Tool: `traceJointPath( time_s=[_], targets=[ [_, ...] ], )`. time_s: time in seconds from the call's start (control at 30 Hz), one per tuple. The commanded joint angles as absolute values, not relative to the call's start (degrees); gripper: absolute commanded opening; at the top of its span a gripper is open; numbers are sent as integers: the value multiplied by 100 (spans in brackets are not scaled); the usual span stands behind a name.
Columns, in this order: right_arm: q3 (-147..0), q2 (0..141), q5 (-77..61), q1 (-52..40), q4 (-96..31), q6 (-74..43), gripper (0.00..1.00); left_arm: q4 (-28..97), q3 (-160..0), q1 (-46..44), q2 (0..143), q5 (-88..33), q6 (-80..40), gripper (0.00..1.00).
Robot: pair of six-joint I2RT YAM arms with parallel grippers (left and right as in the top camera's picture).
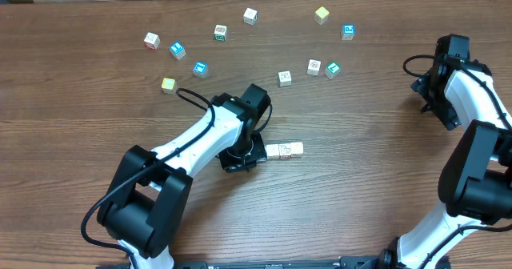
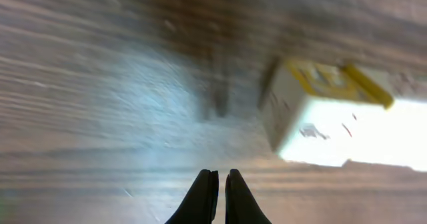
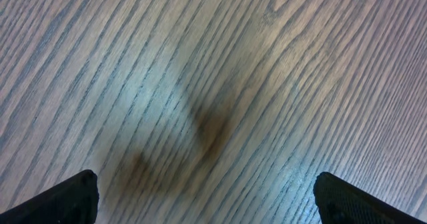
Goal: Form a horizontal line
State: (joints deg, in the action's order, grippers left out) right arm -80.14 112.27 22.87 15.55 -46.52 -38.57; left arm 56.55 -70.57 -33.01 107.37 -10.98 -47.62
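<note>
Whitish and pale yellow, the horizontal line (image 1: 285, 150) lies near the middle of the bench (image 1: 360, 189), a short straight row of small cubes set face to face and running left to right in the overhead view. Three cubes show clearly there. Whether more sit at its left end cannot be told, because the dark head of the left arm covers that end. In the left wrist view the nearest cube of the row is a blurred pale block with a yellow-marked top, just beyond the fingertips and apart from them.

The left end effector (image 2: 221, 173) is at the row's left end with its two fingers brought together and nothing between them. The right end effector (image 3: 205, 178) hangs well away at the right edge of the bench. Its fingers are spread wide over bare wood and it holds nothing.

Further out, eleven loose cubes (image 1: 284, 78) in white, blue-marked and yellow are strewn in a ragged arc across the far side of the bench, none touching the row. The line looks begun and tidy but short. If the scattered cubes are meant to join it, most of the work is likely left, each one needing to be fetched and butted onto an end.
</note>
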Motion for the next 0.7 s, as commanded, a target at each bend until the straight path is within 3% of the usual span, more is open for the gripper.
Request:
traceJointPath(
  time_s=[0.0, 0.67],
  targets=[
    [-8130, 11308, 2349, 1551, -4637, -3850, 100, 5631, -7022, -3494, 10750, -1459, -4628, 4],
    [-8130, 11308, 2349, 1551, -4639, -3850, 100, 5177, -7022, -3861, 10750, -834, -4630, 4]
  ],
)
